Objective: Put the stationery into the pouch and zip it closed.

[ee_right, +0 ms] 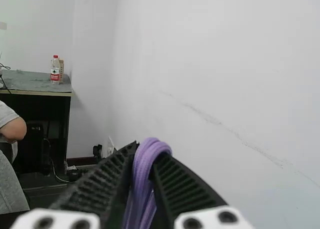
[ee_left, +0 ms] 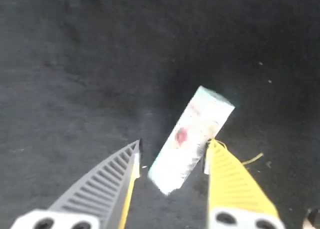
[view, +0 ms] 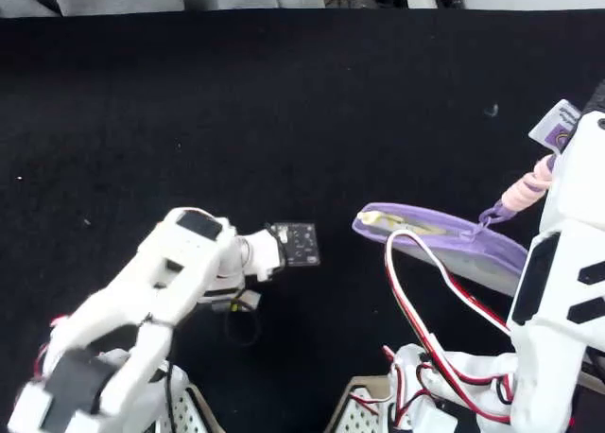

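Purple fabric pouch [view: 444,246] appears lifted off the black counter [view: 236,102], mouth gaping upward. The right gripper [ee_right: 146,154] has its fingers clamped on the pouch's cord loop, probably to keep the opening up for loading. Well apart from the pouch, the left gripper [ee_left: 173,144] has its fingers parted around a white eraser [ee_left: 192,134] lying on the counter; the yellow one meets its edge, and blur leaves any real grip unclear. The right arm hides the pouch's far end, and its contents can't be made out.

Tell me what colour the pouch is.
The pouch is light purple, clearest in the high view.
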Motion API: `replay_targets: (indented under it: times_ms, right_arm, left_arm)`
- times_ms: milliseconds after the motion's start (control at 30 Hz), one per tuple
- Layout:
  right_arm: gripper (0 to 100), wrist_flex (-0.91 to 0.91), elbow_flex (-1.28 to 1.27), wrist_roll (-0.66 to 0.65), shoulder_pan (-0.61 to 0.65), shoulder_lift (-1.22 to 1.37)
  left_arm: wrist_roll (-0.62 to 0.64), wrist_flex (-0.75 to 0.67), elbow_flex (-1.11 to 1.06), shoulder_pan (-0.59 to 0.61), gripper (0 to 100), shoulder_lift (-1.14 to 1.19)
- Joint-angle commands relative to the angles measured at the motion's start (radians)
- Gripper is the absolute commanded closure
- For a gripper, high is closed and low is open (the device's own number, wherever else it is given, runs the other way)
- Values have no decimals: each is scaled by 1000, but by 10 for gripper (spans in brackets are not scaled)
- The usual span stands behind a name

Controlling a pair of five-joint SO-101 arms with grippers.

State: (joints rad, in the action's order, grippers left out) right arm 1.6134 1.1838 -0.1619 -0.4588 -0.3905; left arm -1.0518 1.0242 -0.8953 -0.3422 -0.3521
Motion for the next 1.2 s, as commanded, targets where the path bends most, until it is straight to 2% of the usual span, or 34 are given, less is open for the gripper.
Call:
replay_targets:
  times_ms: [0, 267, 433, 500, 667, 833, 967, 1167]
  right_arm:
    - [987, -20, 22, 9, 48, 5]
    - [987, -20, 22, 9, 60, 5]
    - [987, -20, 22, 9, 60, 5]
    - [987, -20, 22, 9, 60, 5]
    - [987, -18, 22, 17, 61, 5]
    - [987, -18, 22, 18, 110, 5]
    - [987, -32, 21, 18, 247, 7]
    - [987, -173, 19, 18, 479, 8]
  left_arm:
    - [-12, 58, 127, 1, 795, 161]
    - [-3, 103, 275, 4, 803, 379]
    - [-3, 103, 280, -1, 980, 381]
    - [-2, 103, 280, 8, 951, 381]
    - [17, 104, 278, 24, 971, 345]
    - [249, 104, 277, 58, 971, 127]
    - [434, 103, 252, 113, 971, -130]
    - [750, 78, 133, 176, 971, -519]
